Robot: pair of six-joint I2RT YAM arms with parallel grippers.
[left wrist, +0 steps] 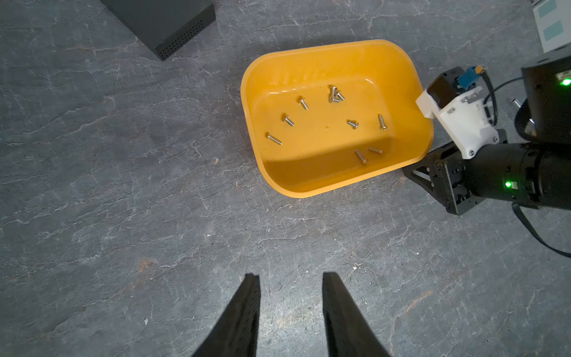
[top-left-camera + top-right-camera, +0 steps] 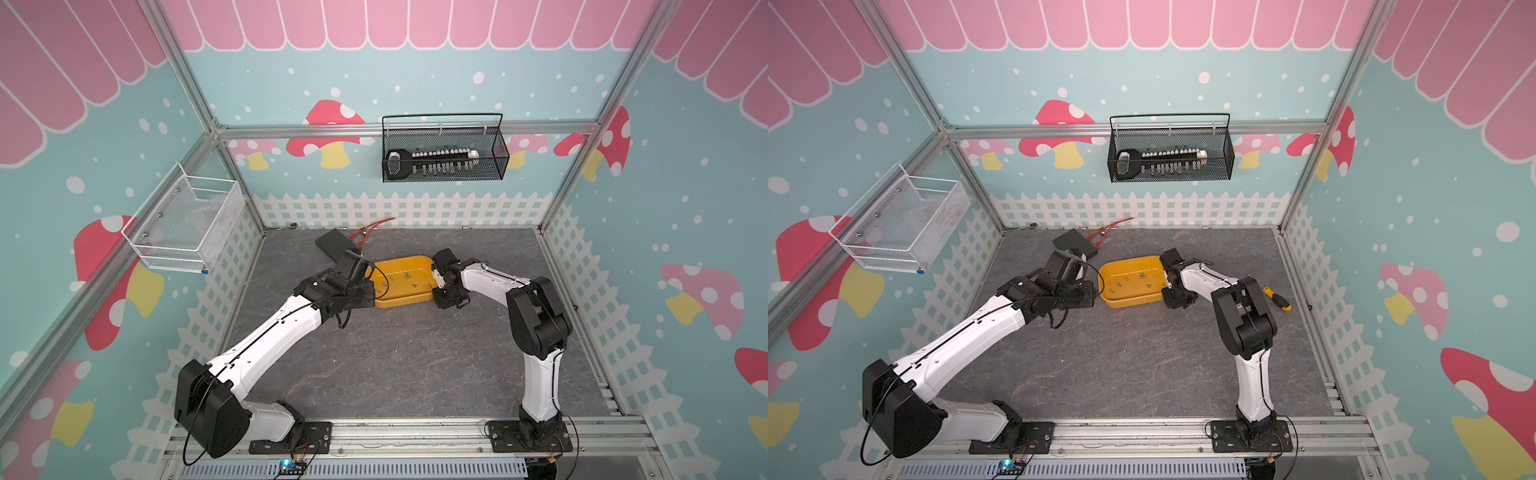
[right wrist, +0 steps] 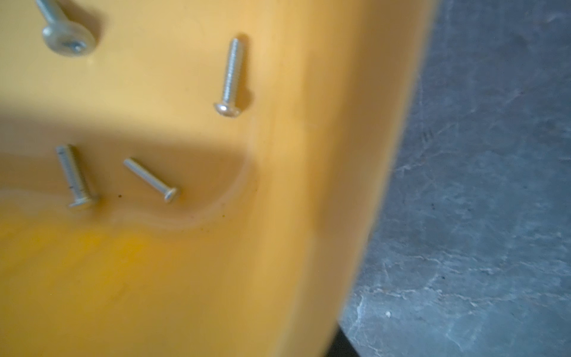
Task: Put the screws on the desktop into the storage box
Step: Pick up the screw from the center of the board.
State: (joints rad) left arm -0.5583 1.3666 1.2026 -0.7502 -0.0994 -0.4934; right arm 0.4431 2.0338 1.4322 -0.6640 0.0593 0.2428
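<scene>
- A shallow yellow-orange storage box (image 2: 401,301) sits on the dark grey, pale-veined worktop (image 2: 395,365). In both top views it is a little toward 12 o'clock from the worktop's middle.
- In the left wrist view, about ten tiny silver screws (image 1: 332,94) lie scattered on the box floor. A few bunch together near the middle of the far side and the rest lie apart.
- The left arm (image 2: 270,340) reaches in from 7 o'clock, and its jaws hover near the box's 9 o'clock end. They are released, with bare worktop between them and nothing grasped.
- The right arm (image 2: 540,316) comes in from 5 o'clock. Its jaws are close against the box's 3 o'clock end, and I cannot tell whether they are clenched or released.
- The right wrist view is a blurred close-up of the box's inside wall and four screws.
- A flat black box (image 2: 332,243) lies near the storage box at its 10 o'clock, not touching it.
- A yellow-and-black-handled screwdriver (image 2: 1277,298) lies at 3 o'clock, beyond the right arm.
</scene>
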